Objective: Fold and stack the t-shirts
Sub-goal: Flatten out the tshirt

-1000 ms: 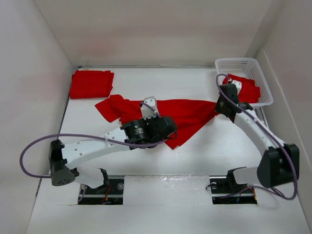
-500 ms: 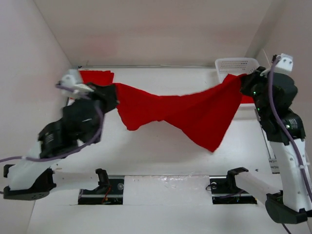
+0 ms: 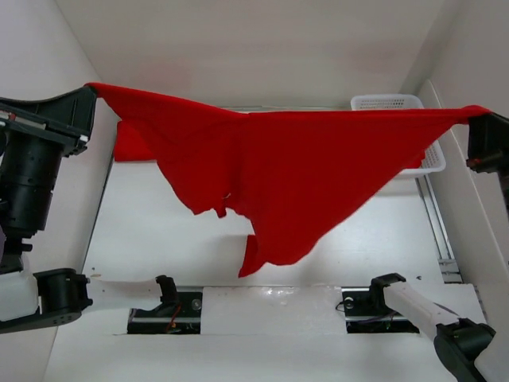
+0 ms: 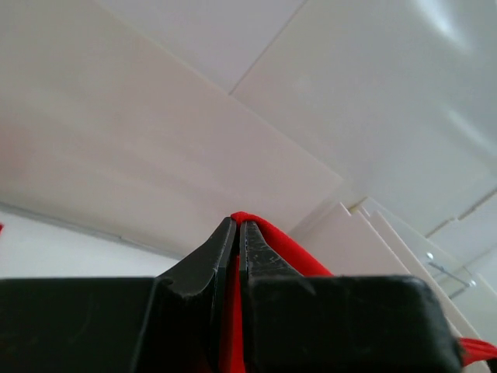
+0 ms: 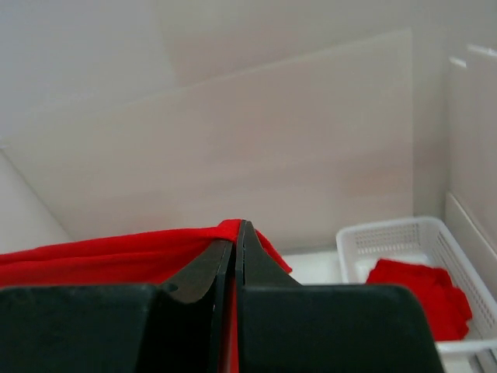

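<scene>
Hanging high above the table [image 3: 151,231], the held t-shirt [image 3: 302,167] is stretched wide between both arms; the left gripper [image 4: 237,227] is clamped on its left corner and the right gripper [image 5: 237,227] on its right corner — each wrist view shows red cloth squeezed between closed fingers; the shirt's lower part sags to a point near the middle of the top view; a folded t-shirt [image 3: 131,147] lies at the table's far left corner, partly behind the held one; a bunched t-shirt [image 5: 419,289] lies inside the white mesh basket [image 3: 386,102] — at the far right.
</scene>
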`<act>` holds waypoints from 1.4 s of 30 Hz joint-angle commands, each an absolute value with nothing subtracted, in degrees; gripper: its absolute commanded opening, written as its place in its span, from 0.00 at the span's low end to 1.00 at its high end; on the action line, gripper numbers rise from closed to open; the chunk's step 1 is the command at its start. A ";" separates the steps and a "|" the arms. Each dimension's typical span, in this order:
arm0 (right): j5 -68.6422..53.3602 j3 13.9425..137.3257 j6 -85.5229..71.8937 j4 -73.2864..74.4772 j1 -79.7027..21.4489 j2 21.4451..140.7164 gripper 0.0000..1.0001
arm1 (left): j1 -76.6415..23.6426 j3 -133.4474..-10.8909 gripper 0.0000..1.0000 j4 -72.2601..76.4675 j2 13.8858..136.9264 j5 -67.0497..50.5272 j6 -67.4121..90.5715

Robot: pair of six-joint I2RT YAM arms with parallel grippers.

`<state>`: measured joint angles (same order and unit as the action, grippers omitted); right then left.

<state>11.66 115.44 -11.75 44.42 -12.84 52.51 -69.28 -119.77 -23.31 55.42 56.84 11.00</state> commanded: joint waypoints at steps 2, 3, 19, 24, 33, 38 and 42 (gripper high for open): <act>5.37 122.59 -9.14 46.40 -13.01 52.21 0.00 | -68.99 -125.51 0.00 -22.77 58.62 47.91 4.66; 4.67 123.30 -8.62 46.41 -13.01 52.21 0.00 | -68.99 -126.03 0.00 -22.07 58.01 46.86 3.88; -3.43 124.72 -10.90 47.20 -13.01 45.53 0.00 | -68.99 -128.76 0.00 -21.27 56.87 33.66 3.87; -0.89 119.46 -11.43 47.20 -13.01 45.00 0.00 | -68.99 -124.99 0.00 -17.94 56.87 38.56 0.89; 3.07 94.33 -15.47 38.77 -13.01 46.31 0.00 | -68.99 -87.65 0.00 54.17 60.20 74.44 -47.24; 3.78 83.07 -16.52 31.91 -13.01 49.13 0.00 | -68.99 -80.87 0.00 56.26 60.91 70.76 -45.37; 4.31 80.08 -16.52 29.18 -13.01 51.42 0.00 | -68.99 -74.64 0.00 60.98 61.52 68.82 -46.49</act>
